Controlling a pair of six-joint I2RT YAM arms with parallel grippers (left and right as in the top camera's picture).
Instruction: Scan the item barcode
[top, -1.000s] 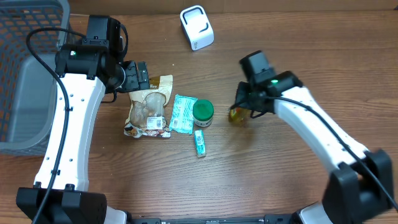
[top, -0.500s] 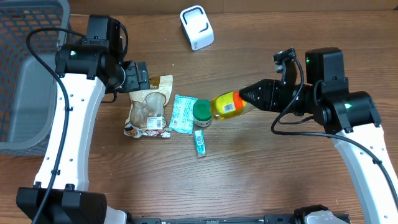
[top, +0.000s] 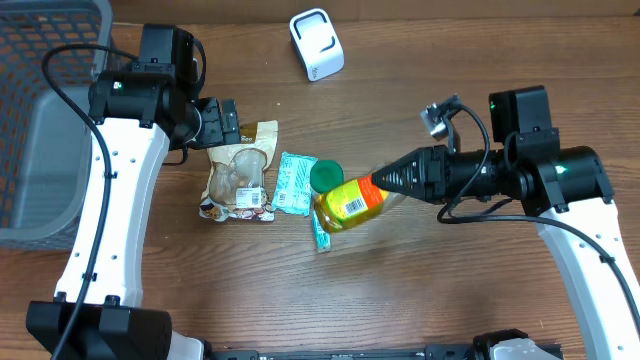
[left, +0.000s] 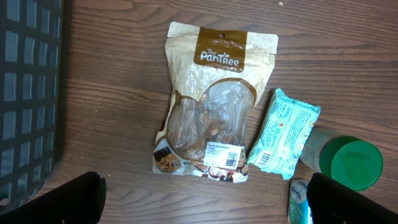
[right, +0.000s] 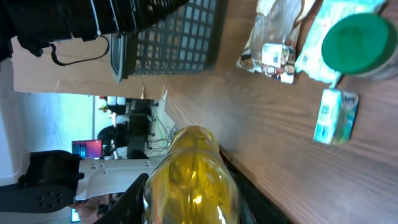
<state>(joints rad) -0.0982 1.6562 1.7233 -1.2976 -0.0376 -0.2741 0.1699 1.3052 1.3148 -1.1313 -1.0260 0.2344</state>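
My right gripper (top: 392, 183) is shut on a yellow bottle (top: 350, 205) and holds it on its side in the air, base pointing left. A white barcode label shows on the side that faces up. The bottle hangs over the small teal packet (top: 321, 238), just below the green-lidded jar (top: 324, 175). In the right wrist view the bottle (right: 193, 177) fills the space between the dark fingers (right: 132, 198). A white scanner (top: 316, 43) stands at the back of the table. My left gripper (top: 222, 122) is open above the snack pouch (left: 211, 106), its fingers (left: 78, 200) empty.
A teal tissue pack (top: 295, 182) lies between the snack pouch (top: 240, 172) and the jar. A grey mesh basket (top: 40, 40) stands at the left edge. The small teal packet (right: 336, 116) and green lid (right: 359, 37) show in the right wrist view.
The right arm lifted the yellow bottle off the table, turned it on its side and carried it left and down over the teal packet. The left arm stayed still.
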